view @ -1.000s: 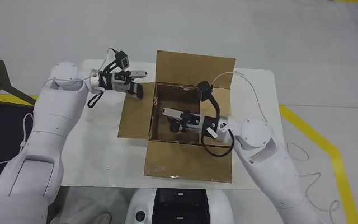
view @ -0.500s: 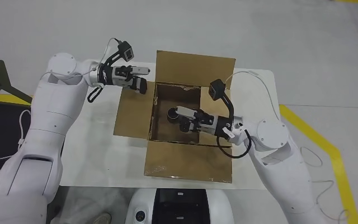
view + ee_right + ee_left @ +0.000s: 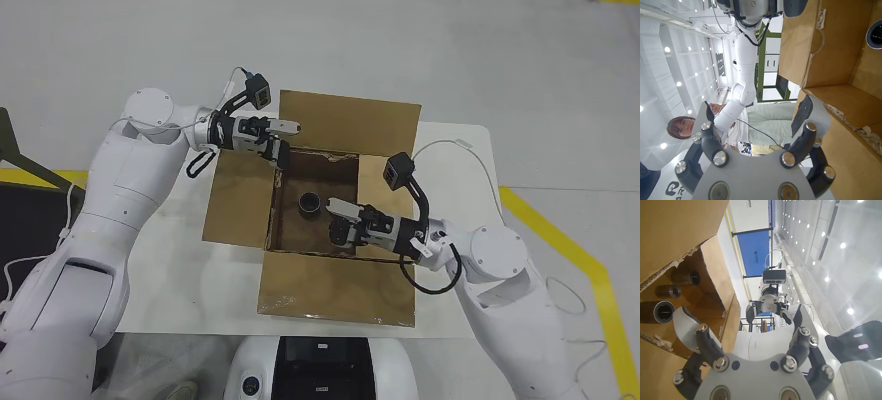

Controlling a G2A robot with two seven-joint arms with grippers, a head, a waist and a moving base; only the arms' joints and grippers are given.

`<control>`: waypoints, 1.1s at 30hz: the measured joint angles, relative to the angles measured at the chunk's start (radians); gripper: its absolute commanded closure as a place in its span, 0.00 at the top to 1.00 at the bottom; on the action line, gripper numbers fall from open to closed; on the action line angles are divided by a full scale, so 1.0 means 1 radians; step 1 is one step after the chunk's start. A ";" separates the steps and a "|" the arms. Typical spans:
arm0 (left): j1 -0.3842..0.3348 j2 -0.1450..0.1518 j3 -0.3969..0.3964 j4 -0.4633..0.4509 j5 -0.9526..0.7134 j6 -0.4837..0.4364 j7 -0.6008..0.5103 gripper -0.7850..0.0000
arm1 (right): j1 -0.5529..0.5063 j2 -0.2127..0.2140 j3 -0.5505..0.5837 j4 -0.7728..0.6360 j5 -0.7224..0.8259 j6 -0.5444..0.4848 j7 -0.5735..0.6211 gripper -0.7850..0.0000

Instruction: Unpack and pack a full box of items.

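I see a plain brown box (image 3: 345, 120), dark grey tubes (image 3: 662, 311) with shiny rims, and a white table (image 3: 170, 275).

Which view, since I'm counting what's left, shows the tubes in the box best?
The left wrist view: three tubes show inside the box, open ends toward the camera. The top view shows one tube plainly; the right wrist view catches part of one tube's end.

A dark cylinder (image 3: 311, 205) sits in the open box (image 3: 345, 120), beside the right gripper (image 3: 338, 221). The left gripper (image 3: 285, 143) hangs at the box's rim.
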 measured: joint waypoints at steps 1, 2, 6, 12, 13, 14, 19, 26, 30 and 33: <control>0.000 0.000 0.000 -0.001 0.000 0.000 0.000 1.00 | 0.000 0.000 0.000 0.000 0.000 0.000 0.000 1.00; 0.000 0.000 -0.001 -0.001 0.000 0.001 0.000 1.00 | 0.000 0.000 0.000 0.000 0.000 0.000 0.000 1.00; 0.001 0.000 -0.001 -0.001 0.000 0.001 0.000 1.00 | 0.000 0.000 0.000 0.000 0.000 0.001 0.000 1.00; 0.001 0.000 -0.001 -0.001 0.000 0.001 0.000 1.00 | 0.000 0.000 0.000 0.000 0.000 0.001 0.000 1.00; 0.001 0.000 -0.001 -0.001 0.000 0.001 0.000 1.00 | 0.000 0.000 0.000 0.000 0.000 0.001 0.000 1.00; 0.001 0.000 -0.001 -0.001 0.000 0.001 0.000 1.00 | 0.000 0.000 0.000 0.000 0.000 0.001 0.000 1.00; 0.014 -0.003 0.003 -0.032 -0.007 0.013 0.029 1.00 | -0.015 0.006 0.024 -0.016 -0.011 0.007 -0.013 1.00; 0.011 -0.027 0.055 -0.132 0.000 0.050 0.090 1.00 | -0.146 0.036 0.188 -0.095 -0.020 0.027 0.012 1.00; -0.009 -0.050 0.102 -0.143 0.016 0.061 0.128 1.00 | -0.249 0.051 0.286 -0.151 -0.012 0.022 0.024 1.00; -0.025 -0.067 0.132 -0.149 0.012 0.068 0.132 1.00 | -0.309 0.058 0.332 -0.184 -0.006 0.015 0.026 1.00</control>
